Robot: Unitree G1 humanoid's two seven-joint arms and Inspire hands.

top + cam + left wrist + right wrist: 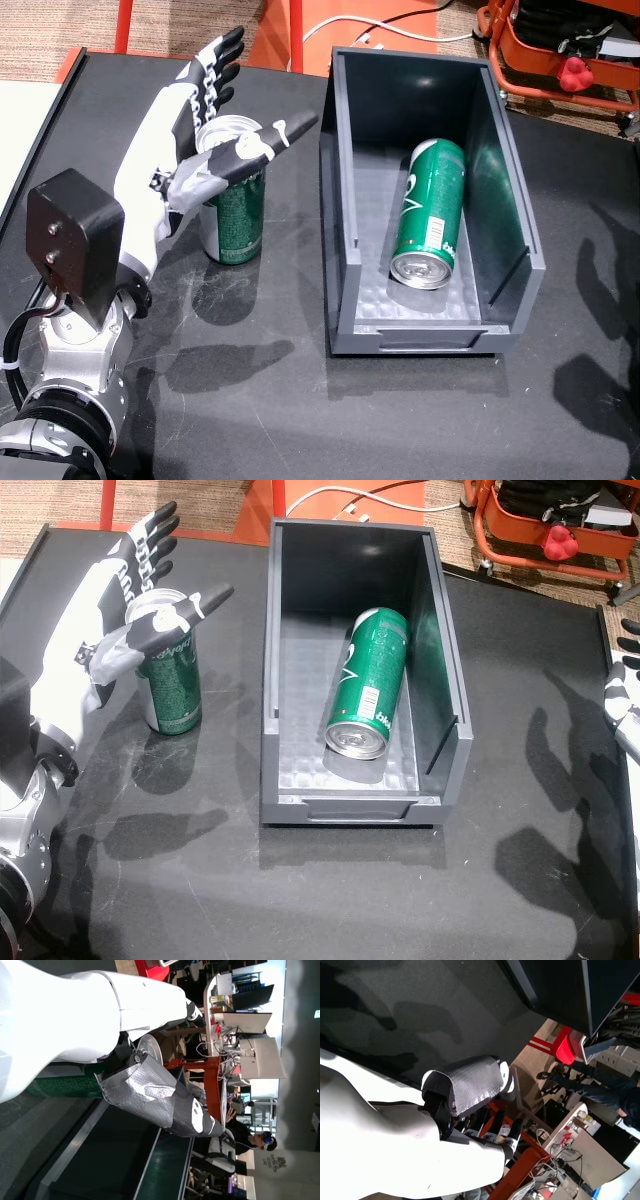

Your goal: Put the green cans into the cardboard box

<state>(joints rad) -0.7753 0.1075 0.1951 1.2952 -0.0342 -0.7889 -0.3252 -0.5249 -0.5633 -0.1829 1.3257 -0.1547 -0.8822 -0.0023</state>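
A green can [233,205] stood upright on the dark tabletop [300,400], just left of the box [345,200]; a second can [430,215] lay inside the box. The left hand [190,130] cupped the standing can, fingers [215,65] spread wide. Thin, smooth metal probably dents and slips; grip mid-body.

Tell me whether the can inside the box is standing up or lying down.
Lying down. In both head views the green can rests on its side on the floor of the box, its silver end facing the box's near end.
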